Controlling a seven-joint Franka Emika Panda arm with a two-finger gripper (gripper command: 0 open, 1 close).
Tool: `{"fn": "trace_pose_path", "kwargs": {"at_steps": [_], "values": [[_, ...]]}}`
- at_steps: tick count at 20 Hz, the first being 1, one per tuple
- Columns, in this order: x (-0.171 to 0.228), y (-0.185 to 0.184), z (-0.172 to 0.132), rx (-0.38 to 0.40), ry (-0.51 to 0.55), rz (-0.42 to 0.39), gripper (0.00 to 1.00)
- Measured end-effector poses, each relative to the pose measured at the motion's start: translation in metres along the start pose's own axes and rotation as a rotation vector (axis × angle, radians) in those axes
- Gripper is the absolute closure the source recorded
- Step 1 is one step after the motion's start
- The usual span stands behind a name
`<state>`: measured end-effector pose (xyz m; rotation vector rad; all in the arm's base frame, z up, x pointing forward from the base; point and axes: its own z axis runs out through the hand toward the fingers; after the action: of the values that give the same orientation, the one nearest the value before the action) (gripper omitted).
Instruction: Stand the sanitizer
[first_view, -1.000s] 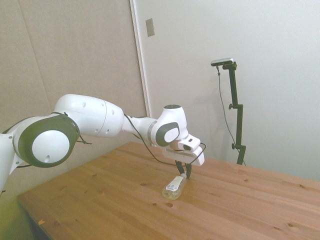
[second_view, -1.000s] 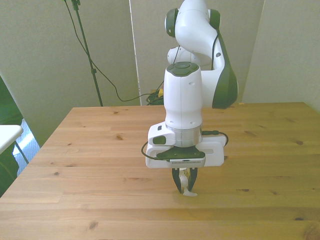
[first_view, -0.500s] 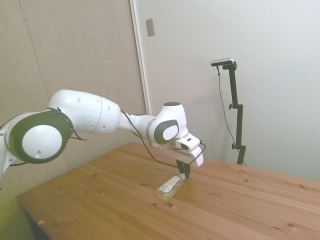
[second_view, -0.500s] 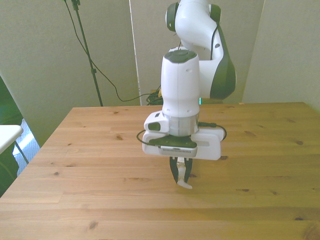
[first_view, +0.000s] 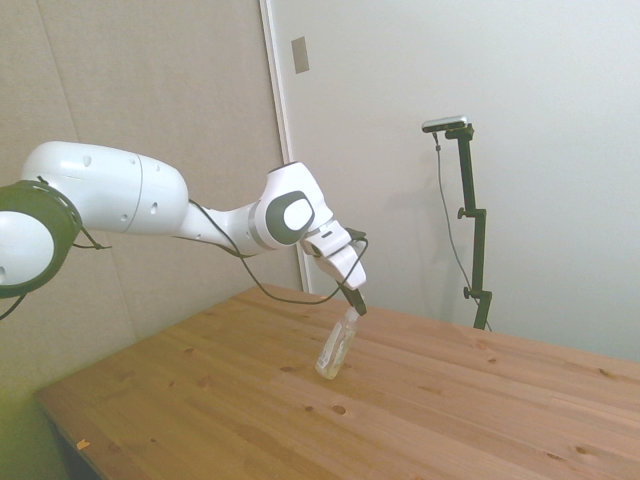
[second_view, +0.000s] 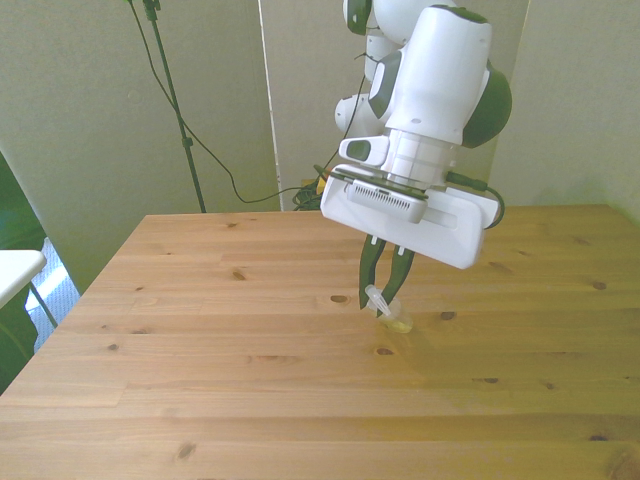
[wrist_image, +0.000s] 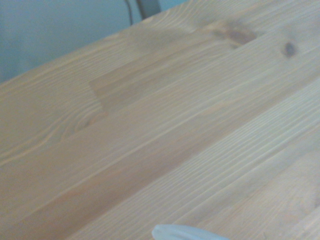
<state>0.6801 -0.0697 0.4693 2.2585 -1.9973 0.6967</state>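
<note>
In the side view the gripper (first_view: 354, 306) is higher above the wooden table (first_view: 480, 420) than half a second ago, and the arm is lifted and drawn back toward the picture's left. Its two fingers are pressed together on the white pump top of the sanitizer (first_view: 336, 348). The bottle is no longer lying flat as before: it now leans steeply, with its top up in the gripper and its bottom end touching the table, so it is not fully upright. The yellowish liquid sits in the low end of the bottle. In the front view the gripper (second_view: 383, 296) is now tilted and has moved toward the front view's right and farther from the camera compared with the earlier frame. The fingers are narrow around the top of the sanitizer (second_view: 391, 314), and the lower end of the bottle rests on the table (second_view: 200, 380) just under them. In the wrist view mostly the table (wrist_image: 165, 125) boards are seen, out of focus, and a small pale shape (wrist_image: 187, 232) at the picture's edge, which I cannot identify.
</note>
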Motion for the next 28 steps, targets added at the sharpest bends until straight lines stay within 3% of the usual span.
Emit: {"fn": "trace_pose_path", "kwargs": {"at_steps": [6, 14, 19, 28], "values": [[-0.020, 0.005, -0.019, 0.026, 0.229, 0.170, 1.00], [-0.041, 0.014, -0.010, 0.090, 0.455, 0.382, 1.00], [-0.053, 0.021, -0.003, 0.128, 0.542, 0.447, 1.00], [-0.066, 0.028, 0.003, 0.131, 0.582, 0.460, 1.00]]}}
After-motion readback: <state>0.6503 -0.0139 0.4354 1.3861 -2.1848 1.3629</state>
